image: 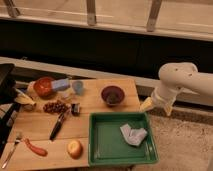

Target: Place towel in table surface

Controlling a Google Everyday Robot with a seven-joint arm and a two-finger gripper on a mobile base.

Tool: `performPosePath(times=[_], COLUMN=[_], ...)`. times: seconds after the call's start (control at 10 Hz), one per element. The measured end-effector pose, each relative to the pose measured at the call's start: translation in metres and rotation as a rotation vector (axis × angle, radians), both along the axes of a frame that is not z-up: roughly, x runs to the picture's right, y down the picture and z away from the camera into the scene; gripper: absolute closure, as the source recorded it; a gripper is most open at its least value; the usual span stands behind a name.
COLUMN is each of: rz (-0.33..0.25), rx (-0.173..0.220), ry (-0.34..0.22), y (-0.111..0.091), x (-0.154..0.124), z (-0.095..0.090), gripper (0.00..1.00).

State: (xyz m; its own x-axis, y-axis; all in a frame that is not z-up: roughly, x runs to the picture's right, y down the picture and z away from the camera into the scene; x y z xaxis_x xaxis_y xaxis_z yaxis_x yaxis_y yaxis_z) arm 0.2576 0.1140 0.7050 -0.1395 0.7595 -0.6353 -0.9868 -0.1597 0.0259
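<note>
The towel (133,134) is a crumpled pale grey cloth lying inside the green tray (100,145) at the right end of the wooden table (40,127). My gripper (147,104) hangs from the white arm (180,80) just off the table's right edge, above and to the right of the tray, beside the dark red bowl (113,94). It holds nothing that I can see.
On the table are a red bowl (44,86), a blue sponge (61,83), a small grey cup (78,87), grapes (55,106), a black-handled knife (56,127), an orange (74,148), a carrot (36,148), a fork (12,149). A railing runs behind.
</note>
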Motion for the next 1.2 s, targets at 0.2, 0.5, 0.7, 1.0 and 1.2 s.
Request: performPosePath(times=[0.2,0.5,0.7,1.0,1.2], rz=[0.000,0.000,-0.001,-0.018,-0.023], rx=[0.000,0.000,0.000,-0.002,-0.007], ry=[0.000,0.000,0.000,-0.010,-0.031], y=[0.000,0.000,0.000,0.003,0.007], x=[0.000,0.000,0.000,-0.007,-0.015], z=[0.000,0.000,0.000,0.001,0.004], gripper=[0.20,0.20,0.20,0.20,0.20])
